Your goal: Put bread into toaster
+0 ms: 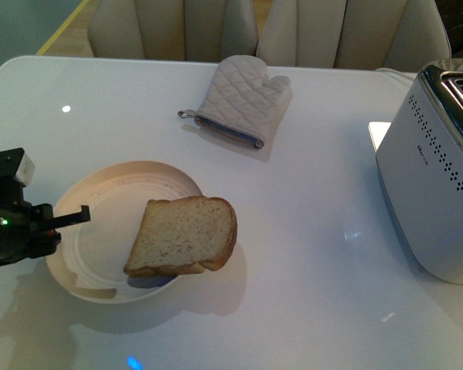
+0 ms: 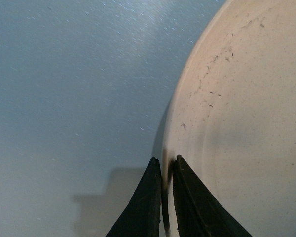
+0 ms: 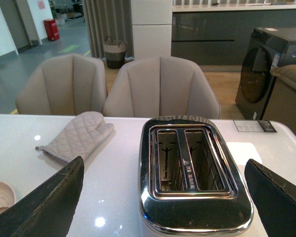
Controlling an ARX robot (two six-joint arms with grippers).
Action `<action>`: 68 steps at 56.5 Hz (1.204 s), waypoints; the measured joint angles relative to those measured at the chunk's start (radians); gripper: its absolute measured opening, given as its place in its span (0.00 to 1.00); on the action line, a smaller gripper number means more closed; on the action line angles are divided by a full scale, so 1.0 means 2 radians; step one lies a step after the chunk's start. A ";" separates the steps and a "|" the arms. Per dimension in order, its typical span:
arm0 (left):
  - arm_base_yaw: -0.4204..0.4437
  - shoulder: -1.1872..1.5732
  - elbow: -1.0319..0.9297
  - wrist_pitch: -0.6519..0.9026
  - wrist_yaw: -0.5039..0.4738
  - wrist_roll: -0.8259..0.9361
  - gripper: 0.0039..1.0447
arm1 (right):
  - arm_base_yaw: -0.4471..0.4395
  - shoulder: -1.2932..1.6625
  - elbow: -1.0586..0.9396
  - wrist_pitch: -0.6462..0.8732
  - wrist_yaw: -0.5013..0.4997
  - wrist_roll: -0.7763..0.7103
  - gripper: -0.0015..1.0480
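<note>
The bread [image 1: 184,245], a tan slice with a brown crust, lies on the right side of the round cream plate [image 1: 100,208] and overhangs its rim. My left gripper [image 1: 69,218] is at the plate's left edge. In the left wrist view it [image 2: 166,168] is shut on the plate's rim [image 2: 246,123]. The white toaster [image 1: 432,177] with a chrome top stands at the far right of the table. In the right wrist view my right gripper [image 3: 164,165] is open and empty, above and in front of the toaster [image 3: 192,168], whose two slots are empty. The right gripper is out of the front view.
A quilted grey oven mitt [image 1: 243,100] lies at the back middle of the white table, also in the right wrist view [image 3: 76,136]. Beige chairs [image 3: 160,86] stand behind the table. The plate's edge [image 3: 0,195] shows at the corner of the right wrist view.
</note>
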 joint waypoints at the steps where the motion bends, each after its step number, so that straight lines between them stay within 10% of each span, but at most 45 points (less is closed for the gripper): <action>1: -0.006 0.000 0.000 -0.002 -0.001 -0.006 0.04 | 0.000 0.000 0.000 0.000 0.000 0.000 0.91; 44: -0.168 0.002 0.029 -0.055 -0.015 -0.167 0.04 | 0.000 0.000 0.000 0.000 0.000 0.000 0.91; 68: -0.127 -0.070 -0.014 -0.039 -0.016 -0.177 0.64 | 0.000 0.000 0.000 0.000 0.000 0.000 0.91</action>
